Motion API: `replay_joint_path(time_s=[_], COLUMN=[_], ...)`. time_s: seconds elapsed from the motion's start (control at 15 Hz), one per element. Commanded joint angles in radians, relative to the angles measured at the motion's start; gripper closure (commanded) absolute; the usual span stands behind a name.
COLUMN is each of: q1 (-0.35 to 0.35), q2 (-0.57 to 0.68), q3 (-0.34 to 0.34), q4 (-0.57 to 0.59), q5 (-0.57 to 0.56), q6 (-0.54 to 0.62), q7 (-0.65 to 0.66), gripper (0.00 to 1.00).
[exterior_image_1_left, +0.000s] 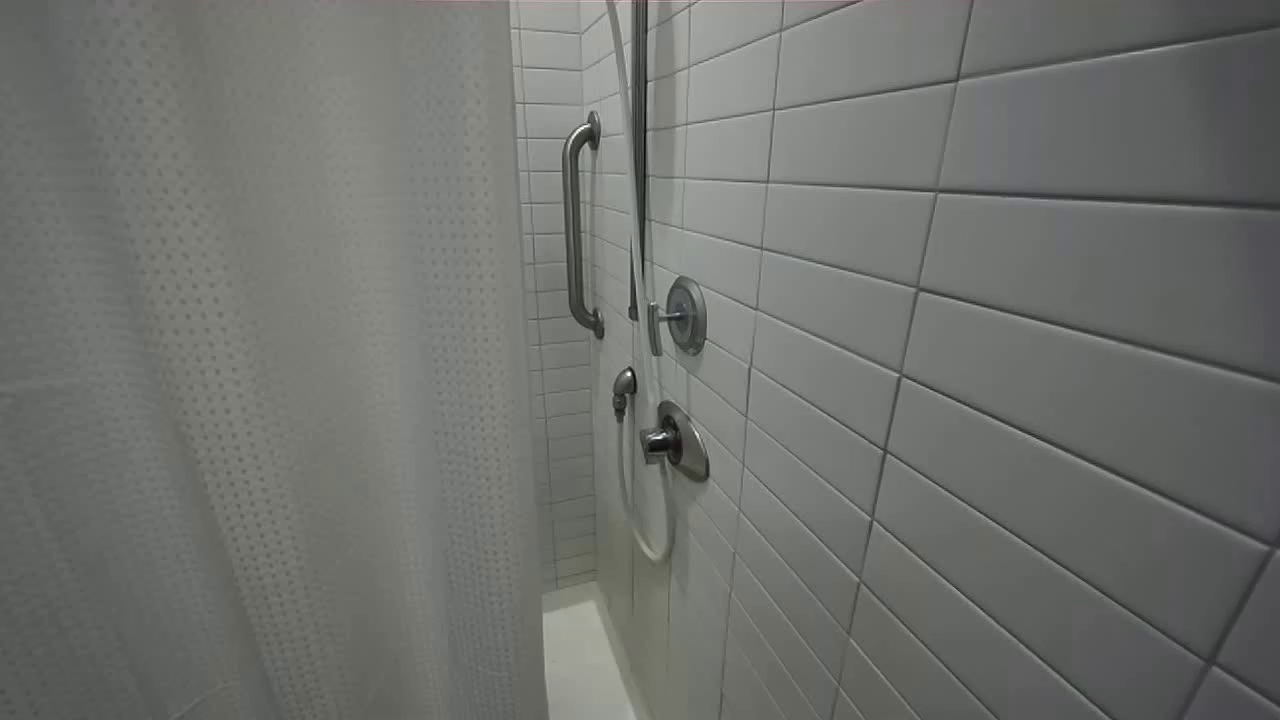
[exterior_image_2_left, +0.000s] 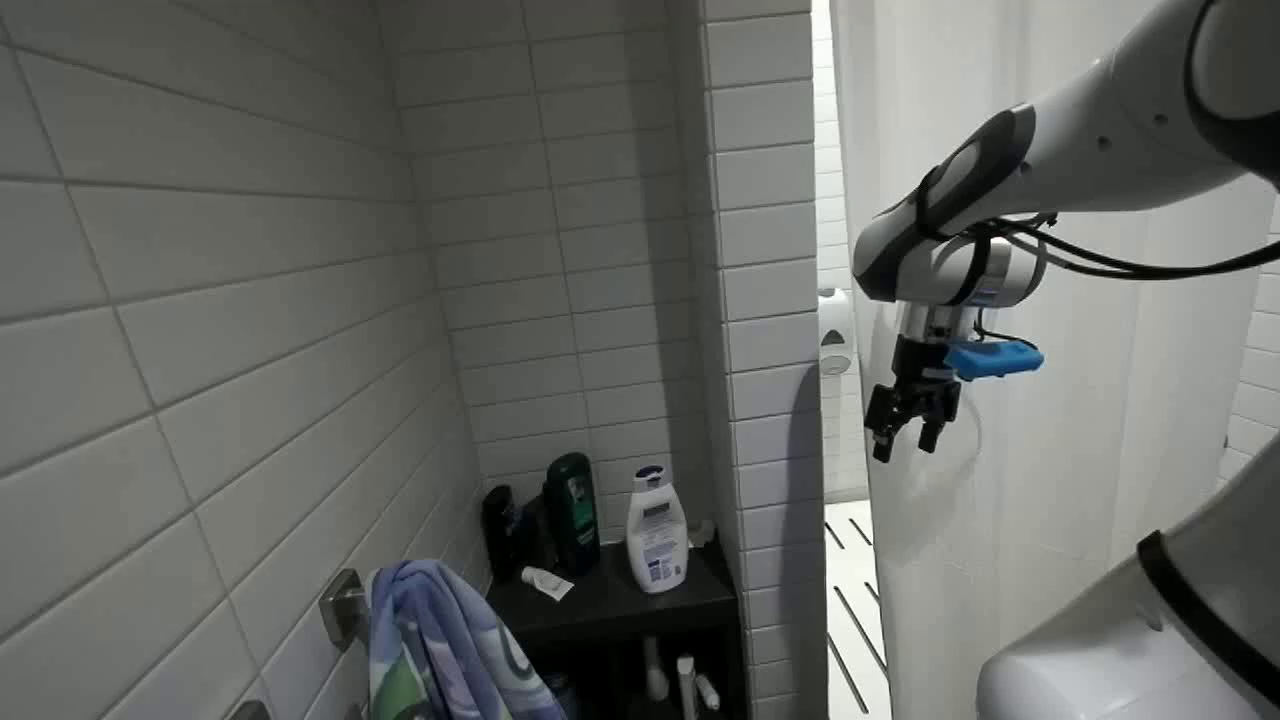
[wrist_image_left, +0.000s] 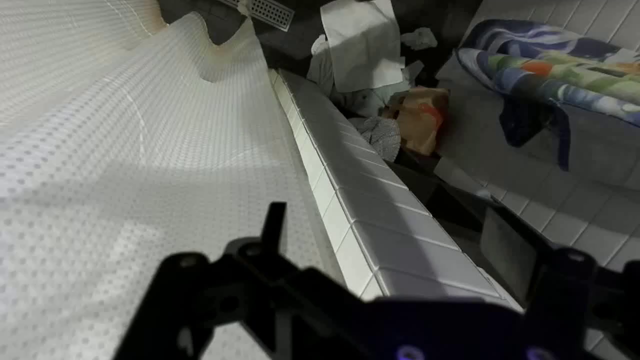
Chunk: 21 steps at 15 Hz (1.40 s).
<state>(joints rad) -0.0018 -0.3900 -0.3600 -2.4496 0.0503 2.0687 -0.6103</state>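
My gripper (exterior_image_2_left: 906, 445) is black and points down in an exterior view. Its two fingers stand apart and nothing is between them. It hangs in front of the white shower curtain (exterior_image_2_left: 1090, 430), beside the end of a white tiled wall (exterior_image_2_left: 770, 350). In the wrist view the open gripper (wrist_image_left: 384, 206) has the curtain (wrist_image_left: 150, 210) on its left and the tiled wall (wrist_image_left: 345, 165) running away between its fingers. I cannot tell whether the left finger touches the curtain. The curtain (exterior_image_1_left: 270, 360) also fills the left of an exterior view, where the gripper does not show.
A black shelf (exterior_image_2_left: 620, 608) holds a white bottle (exterior_image_2_left: 657, 540), dark bottles (exterior_image_2_left: 572, 515) and a white tube (exterior_image_2_left: 547, 582). A colourful towel (exterior_image_2_left: 440, 640) hangs beside it. A brown bag (wrist_image_left: 420, 120) lies low down. Shower handles (exterior_image_1_left: 686, 315) and a grab bar (exterior_image_1_left: 573, 220) are wall-mounted.
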Motion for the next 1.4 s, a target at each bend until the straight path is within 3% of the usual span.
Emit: replay_joint_path(time_s=[0.0, 1.13, 1.33], q1=[-0.033, -0.033, -0.047], q2=[0.005, 0.005, -0.013], q3=[0.031, 0.031, 0.052], q4=[0.001, 0.001, -0.012], q5=[0.014, 0.014, -0.034], q6=[-0.002, -0.002, 0.028], q7=[-0.011, -0.011, -0.019], gripper=[0.00, 0.00, 0.00])
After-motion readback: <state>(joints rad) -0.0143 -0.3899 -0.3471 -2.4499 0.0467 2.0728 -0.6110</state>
